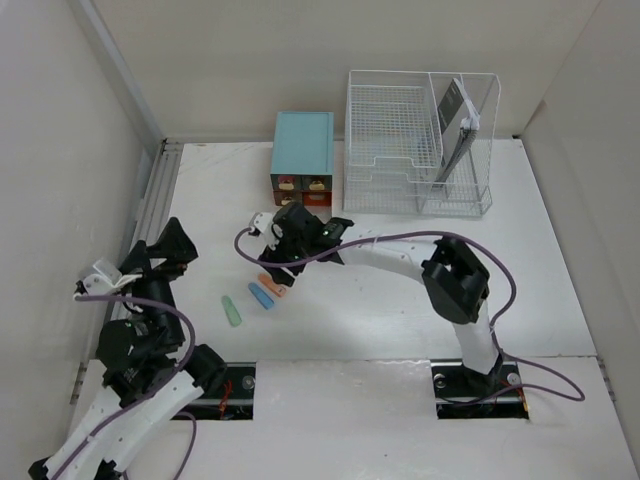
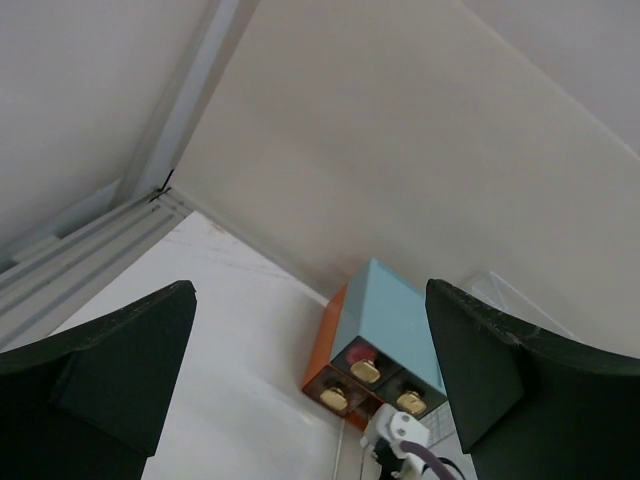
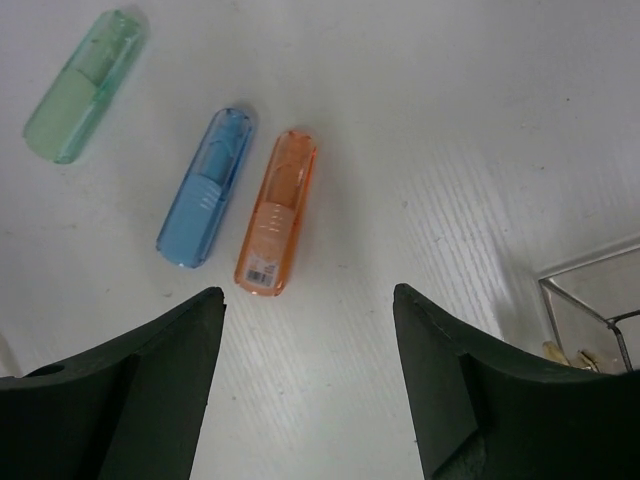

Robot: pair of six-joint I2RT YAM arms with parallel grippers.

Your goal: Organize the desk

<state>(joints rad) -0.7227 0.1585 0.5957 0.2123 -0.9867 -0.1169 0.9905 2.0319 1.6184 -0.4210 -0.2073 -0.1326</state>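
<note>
The white desk [image 1: 400, 320] holds three small translucent cases side by side: orange [image 1: 272, 285], blue [image 1: 261, 297] and green [image 1: 232, 311]. My right gripper [image 1: 292, 235] is open and empty, hovering over the desk just behind the orange case. In the right wrist view my right gripper [image 3: 308, 292] frames bare desk [image 3: 400, 150], with the orange case [image 3: 276, 213], blue case [image 3: 206, 190] and green case [image 3: 85, 87] beyond its left finger. My left gripper [image 1: 170, 248] is raised at the left, open and empty. In the left wrist view it [image 2: 310, 290] faces the back wall.
A teal drawer box [image 1: 302, 150] with brass knobs stands at the back and also shows in the left wrist view [image 2: 395, 320]. A white wire-mesh rack [image 1: 395, 140] beside it holds a dark flat item [image 1: 455, 120]. Silver rails [image 1: 155, 200] run along the left edge. Walls close in on three sides.
</note>
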